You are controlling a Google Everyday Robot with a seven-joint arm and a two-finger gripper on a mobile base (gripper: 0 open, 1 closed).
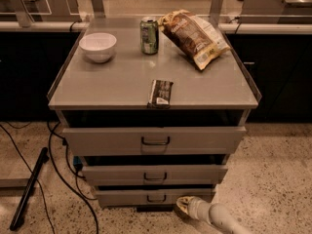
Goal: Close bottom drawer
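Note:
The bottom drawer (122, 197) is the lowest and narrowest of three grey drawer fronts on the cabinet, with a small dark wire handle (156, 198) at its centre. It stands slightly pulled out, with a dark gap above its front. The middle drawer (117, 173) and top drawer (107, 140) above it are also pulled out. My gripper (182, 206) comes in from the lower right on a white arm (219, 219). Its tip sits low, right of the handle, at the drawer front's lower edge.
On the cabinet top (117, 82) lie a white bowl (98, 46), a green can (149, 35), a chip bag (193, 36) and a dark snack bar (160, 92) at the front edge. Black cables (58, 174) and a dark rod (29, 189) lie on the floor at left.

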